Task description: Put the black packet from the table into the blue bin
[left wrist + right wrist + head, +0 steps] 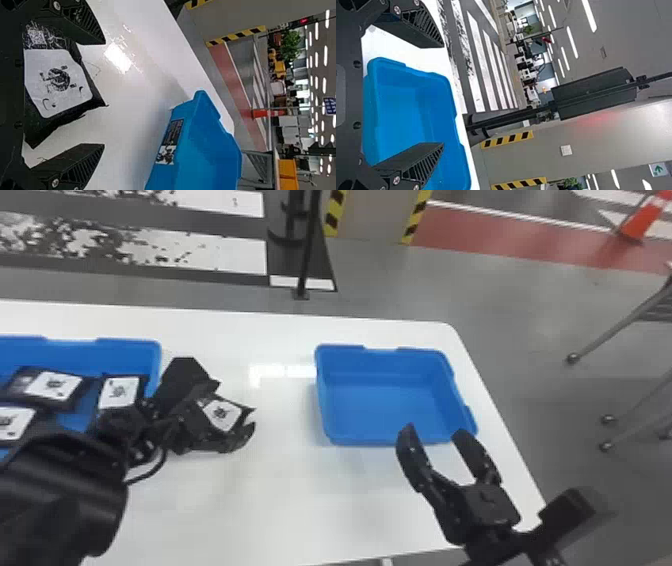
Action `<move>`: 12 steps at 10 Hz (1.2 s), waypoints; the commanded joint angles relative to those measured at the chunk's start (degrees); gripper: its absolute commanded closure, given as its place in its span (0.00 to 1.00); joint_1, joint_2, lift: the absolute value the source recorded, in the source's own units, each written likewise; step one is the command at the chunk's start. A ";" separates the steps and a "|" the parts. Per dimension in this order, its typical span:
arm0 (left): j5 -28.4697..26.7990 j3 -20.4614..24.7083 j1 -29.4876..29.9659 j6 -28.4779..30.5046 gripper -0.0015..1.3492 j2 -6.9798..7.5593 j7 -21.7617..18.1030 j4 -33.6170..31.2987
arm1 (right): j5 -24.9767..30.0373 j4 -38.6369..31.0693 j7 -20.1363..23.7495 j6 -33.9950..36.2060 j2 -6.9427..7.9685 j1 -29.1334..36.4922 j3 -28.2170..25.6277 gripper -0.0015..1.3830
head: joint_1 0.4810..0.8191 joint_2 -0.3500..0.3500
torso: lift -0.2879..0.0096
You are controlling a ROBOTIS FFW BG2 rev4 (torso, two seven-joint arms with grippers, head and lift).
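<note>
Head view: black packet (220, 414) lined up, don't rush it
Left end effector (104, 94) is spread wide around it, left of centre; I'd square up, squeeze evenly, then lift clear of the blue bin (380, 367), right of centre. Right end effector (434, 431) is parted, lower right.

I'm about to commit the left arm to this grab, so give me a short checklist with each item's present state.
1. Packet between fingers of left gripper: ok.
2. Left gripper closed on packet: not ok, open.
3. Right bin upright: ok.
4. Right gripper off right bin's rim: ok.
5. Target bin certain: cannot tell, left bin is blue too.
</note>
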 commanded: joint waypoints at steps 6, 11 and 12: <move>-2.25 -2.68 -4.90 11.51 0.63 0.18 1.73 6.10 | -0.47 0.08 0.05 0.00 0.05 0.10 0.00 0.10 | 0.63 0.18 | 0.60; 1.41 -3.48 -3.07 9.68 0.90 2.02 -1.52 -0.79 | -0.59 -0.06 0.05 0.00 0.05 0.24 0.00 0.10 | 0.63 0.17 | 0.60; 3.92 -2.80 -1.38 11.79 0.90 2.55 -2.13 -6.41 | -0.47 -0.06 0.05 -0.14 0.05 0.24 0.00 0.10 | 0.63 0.16 | 0.60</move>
